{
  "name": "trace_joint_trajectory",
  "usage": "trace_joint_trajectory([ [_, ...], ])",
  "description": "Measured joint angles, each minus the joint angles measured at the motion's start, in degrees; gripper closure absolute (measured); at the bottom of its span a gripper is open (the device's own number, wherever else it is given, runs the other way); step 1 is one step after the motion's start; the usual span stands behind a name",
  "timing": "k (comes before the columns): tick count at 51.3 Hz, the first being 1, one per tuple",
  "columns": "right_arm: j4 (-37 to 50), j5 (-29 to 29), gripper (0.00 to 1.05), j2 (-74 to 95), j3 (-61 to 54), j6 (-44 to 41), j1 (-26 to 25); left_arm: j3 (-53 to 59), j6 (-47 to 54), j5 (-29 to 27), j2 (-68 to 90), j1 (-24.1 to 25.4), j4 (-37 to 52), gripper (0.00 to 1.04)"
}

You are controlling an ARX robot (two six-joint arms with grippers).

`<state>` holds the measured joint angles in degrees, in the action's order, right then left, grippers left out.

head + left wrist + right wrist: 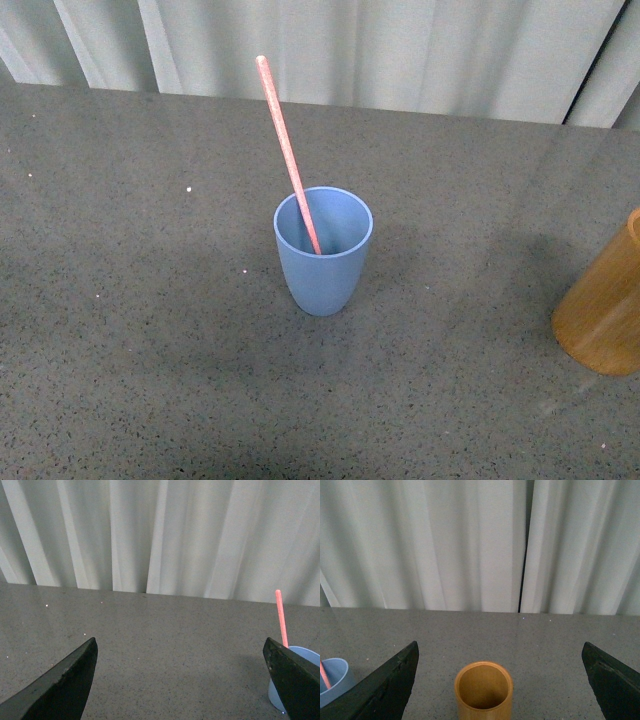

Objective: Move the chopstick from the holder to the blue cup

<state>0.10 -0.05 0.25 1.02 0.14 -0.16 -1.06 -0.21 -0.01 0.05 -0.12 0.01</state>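
Front view shows the chopstick (288,150) already standing in the blue cup (322,262), leaning against its rim because it is much longer than the cup is deep. The holder (605,310) stands well apart at the right edge of the table (120,300), and from the right wrist view it looks empty. The left gripper (180,680) and the right gripper (500,680) are both spread wide and hold nothing. I judge the transfer finished.
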Motion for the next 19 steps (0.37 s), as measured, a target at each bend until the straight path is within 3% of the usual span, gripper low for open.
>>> trace_joint_trajectory([
  [19, 0.0, 0.0, 0.1, 0.0, 0.0, 0.0, 0.0, 0.0, 0.0, 0.0, 0.0, 0.0, 0.0, 0.07],
])
